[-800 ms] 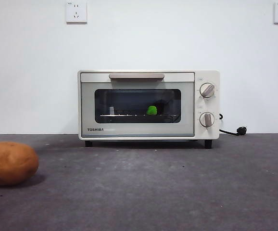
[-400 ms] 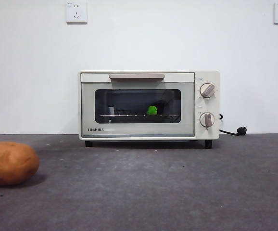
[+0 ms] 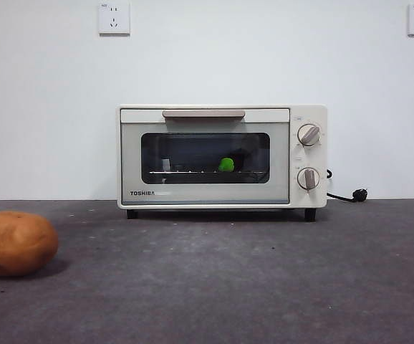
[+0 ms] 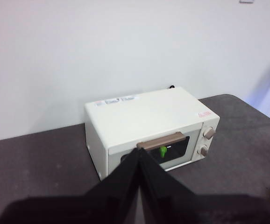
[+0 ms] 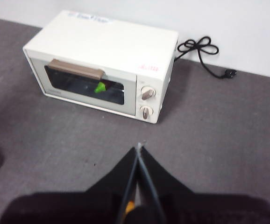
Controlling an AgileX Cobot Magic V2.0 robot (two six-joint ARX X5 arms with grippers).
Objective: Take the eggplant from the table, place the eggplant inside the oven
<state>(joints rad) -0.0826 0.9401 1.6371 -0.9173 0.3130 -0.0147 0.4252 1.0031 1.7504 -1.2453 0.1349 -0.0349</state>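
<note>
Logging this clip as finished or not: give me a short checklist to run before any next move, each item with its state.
1. Dark purple eggplant with green stem cap inside the cream-white toaster oven: ok; only the cap shows through the glass.
2. Oven door with beige bar handle shut: ok.
3. Left gripper holding nothing, jaws shut: ok.
4. Right gripper holding nothing, jaws shut: ok.
5. Round orange-brown potato on the dark grey table, apart from the oven: ok.
</note>
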